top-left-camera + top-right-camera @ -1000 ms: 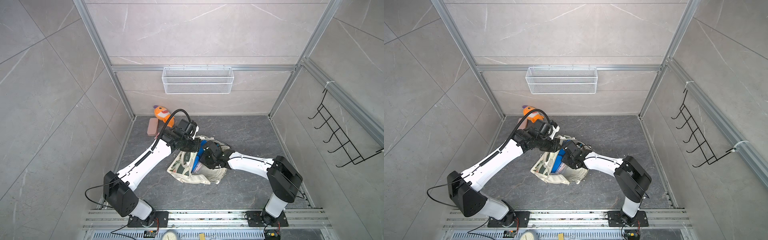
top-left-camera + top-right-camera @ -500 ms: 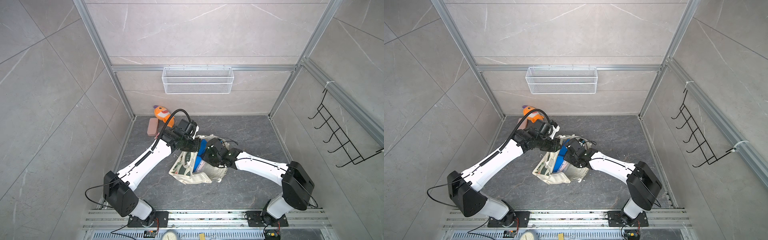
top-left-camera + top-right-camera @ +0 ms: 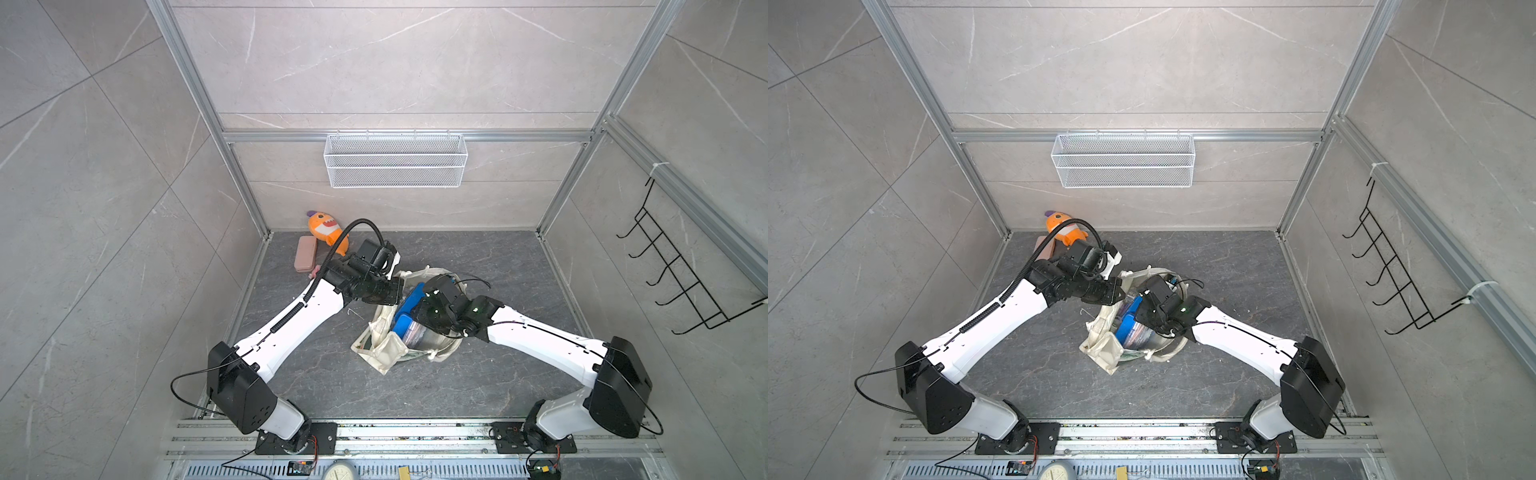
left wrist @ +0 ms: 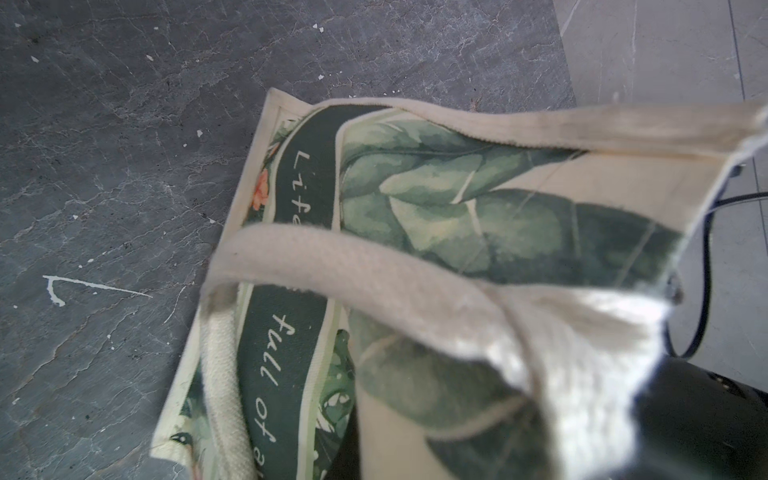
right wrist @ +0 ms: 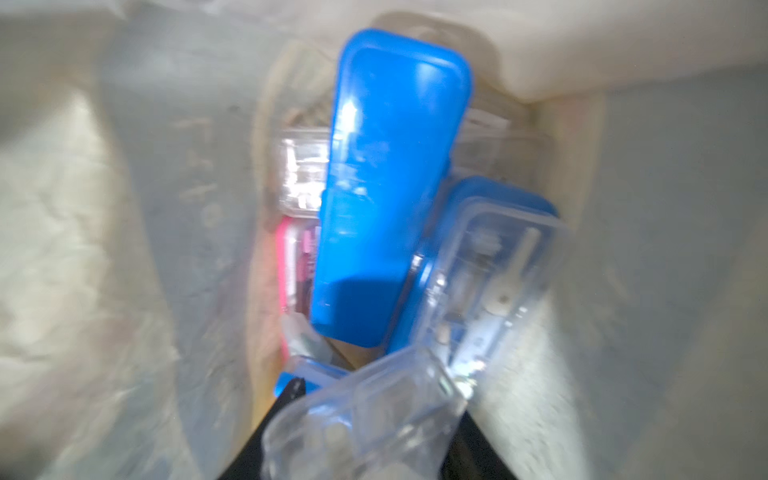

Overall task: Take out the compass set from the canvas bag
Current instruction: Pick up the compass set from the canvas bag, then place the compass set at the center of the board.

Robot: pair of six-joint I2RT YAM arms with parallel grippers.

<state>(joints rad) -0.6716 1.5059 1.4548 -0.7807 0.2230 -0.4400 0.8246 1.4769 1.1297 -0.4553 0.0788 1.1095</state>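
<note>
In both top views we see the canvas bag [image 3: 384, 349] slumped on the tabletop [image 3: 478, 374], with the left pincer [image 3: 394, 291] at the bag's rim and the right pincer [image 3: 1144, 308] sunk in its mouth beside a blue case [image 3: 1125, 325]. In the left wrist view the bag's handle [image 4: 332, 257] and printed side hang lifted. The left pincer is clamped tight on the bag's cloth, and we should hold that mouth wide. In the right wrist view the compass set [image 5: 494, 270], a clear-lidded box, is held between the right pincer's fingers. The right pincer grips the box, so we should draw straight out through the bag's mouth.
</note>
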